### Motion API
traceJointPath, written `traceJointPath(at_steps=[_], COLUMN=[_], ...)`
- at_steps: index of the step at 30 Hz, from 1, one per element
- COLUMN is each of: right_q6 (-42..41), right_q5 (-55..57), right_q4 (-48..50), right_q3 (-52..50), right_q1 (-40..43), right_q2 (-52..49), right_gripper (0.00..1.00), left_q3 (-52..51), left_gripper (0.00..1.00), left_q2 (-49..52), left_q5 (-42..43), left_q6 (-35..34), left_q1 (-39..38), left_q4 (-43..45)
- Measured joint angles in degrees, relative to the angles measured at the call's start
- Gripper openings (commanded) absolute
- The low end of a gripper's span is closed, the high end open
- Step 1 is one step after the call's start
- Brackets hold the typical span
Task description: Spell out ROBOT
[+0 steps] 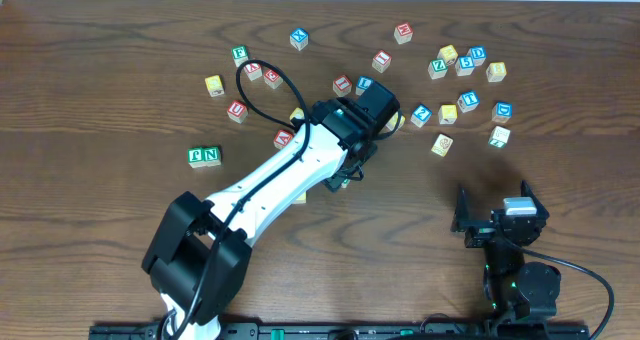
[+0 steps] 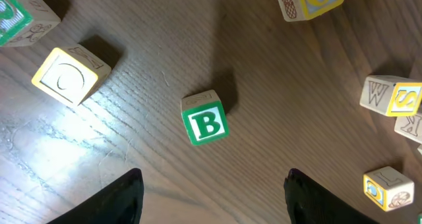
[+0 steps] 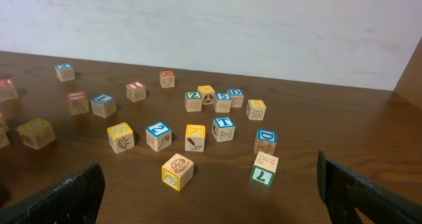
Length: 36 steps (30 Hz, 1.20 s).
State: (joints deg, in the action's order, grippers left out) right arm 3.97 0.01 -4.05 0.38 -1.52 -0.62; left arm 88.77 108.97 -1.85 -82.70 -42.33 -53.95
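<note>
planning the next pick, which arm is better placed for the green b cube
Left. The left gripper, open, hovers over the green B cube, centred in its wrist view; the right gripper sits back, far from it.

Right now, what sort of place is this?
Probably a robot lab or test bench: a dark wooden table strewn with letter cubes, a left arm and right arm at its edge, and a plain white wall.
</note>
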Motion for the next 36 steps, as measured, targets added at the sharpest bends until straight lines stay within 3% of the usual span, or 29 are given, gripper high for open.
traceJointPath(at_steps=[12, 36], right_q6=[0.00, 0.00], right_q5=[0.00, 0.00], right_q4=[0.00, 0.00], right_q3=[0.00, 0.00], right_q1=[0.00, 0.00], right_q2=[-0.02, -0.02], right_gripper=[0.99, 0.99], left_q3=[0.00, 0.00], left_gripper=[0.68, 0.71], left_q2=[7.41, 10.84], left_q5=[0.24, 0.22], left_q6=[-1.55, -2.47], left_q1=[0.00, 0.00], left_q4=[2.67, 4.96])
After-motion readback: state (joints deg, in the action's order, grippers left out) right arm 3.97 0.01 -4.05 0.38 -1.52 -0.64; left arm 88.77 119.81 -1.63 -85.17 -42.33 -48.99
